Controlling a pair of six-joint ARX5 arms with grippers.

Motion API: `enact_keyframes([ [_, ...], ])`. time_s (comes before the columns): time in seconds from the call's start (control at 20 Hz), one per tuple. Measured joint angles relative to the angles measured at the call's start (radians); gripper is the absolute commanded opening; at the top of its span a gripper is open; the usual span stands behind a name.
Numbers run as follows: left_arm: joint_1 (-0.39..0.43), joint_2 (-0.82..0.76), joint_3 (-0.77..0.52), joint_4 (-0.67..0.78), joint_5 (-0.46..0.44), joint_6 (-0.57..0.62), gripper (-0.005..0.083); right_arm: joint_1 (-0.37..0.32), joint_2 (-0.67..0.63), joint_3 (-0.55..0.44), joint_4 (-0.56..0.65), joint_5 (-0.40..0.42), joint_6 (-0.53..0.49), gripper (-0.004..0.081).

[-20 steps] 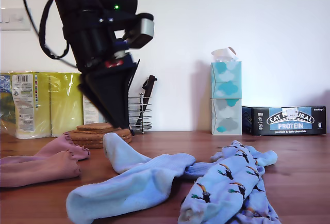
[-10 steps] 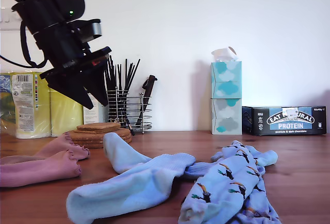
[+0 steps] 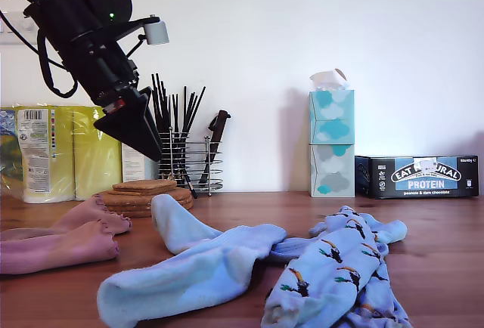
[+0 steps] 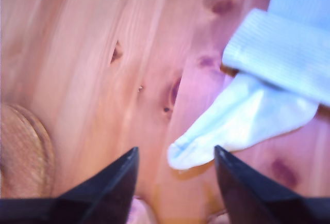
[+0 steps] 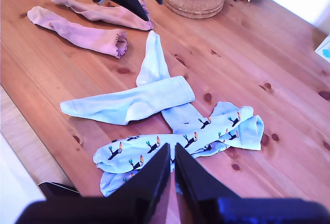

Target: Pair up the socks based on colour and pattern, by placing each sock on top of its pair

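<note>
My first gripper [image 3: 140,135] hangs above the table [image 3: 446,230] at the exterior view's left, jaws apart and empty. Below it lie two pink socks [image 3: 57,241] side by side, frilly cuffs toward the coasters [image 3: 147,196]. Centre, two plain blue socks [image 3: 189,267] lie crossed. At the right, the toucan socks [image 3: 333,275] seem stacked, though the overlap is unclear. My second gripper [image 5: 172,170] is closed, holding nothing.

Along the back of the wooden table [image 3: 439,237]: yellow packs [image 3: 57,150], a stack of cork mats [image 3: 147,196], a wire rack [image 3: 189,163] of dark utensils, two stacked tissue boxes [image 3: 331,143], and a protein bar box [image 3: 420,176]
</note>
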Motion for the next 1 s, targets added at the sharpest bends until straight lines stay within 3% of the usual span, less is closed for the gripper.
enact_keyframes([
  [0.2,0.002,0.014,0.000,0.010,-0.008,0.217,0.0556,0.000,0.000,0.000,0.000,0.000,0.000,-0.0013],
  [0.65,-0.020,0.168,0.000,0.012,-0.063,0.295,0.0546,0.000,0.000,0.000,0.000,0.001,0.000,-0.0013],
  [0.75,-0.038,0.168,0.000,0.045,-0.061,0.296,0.0454,0.000,0.000,0.000,0.000,0.001,0.000,-0.0013],
  [0.8,-0.044,0.168,0.000,0.050,-0.055,0.296,0.0368,0.000,0.000,0.000,0.000,0.001,0.000,-0.0013],
  [0.9,-0.053,0.168,0.000,0.045,-0.045,0.296,0.0085,0.000,0.000,0.000,0.000,0.001,0.000,-0.0013],
  [0.95,-0.059,0.168,0.000,0.042,-0.052,0.296,0.0002,0.000,0.000,0.000,0.000,0.001,0.000,-0.0013],
  [1.0,-0.062,0.168,0.000,0.039,-0.069,0.296,-0.0023,0.000,0.000,0.000,0.000,0.001,0.000,-0.0013],
])
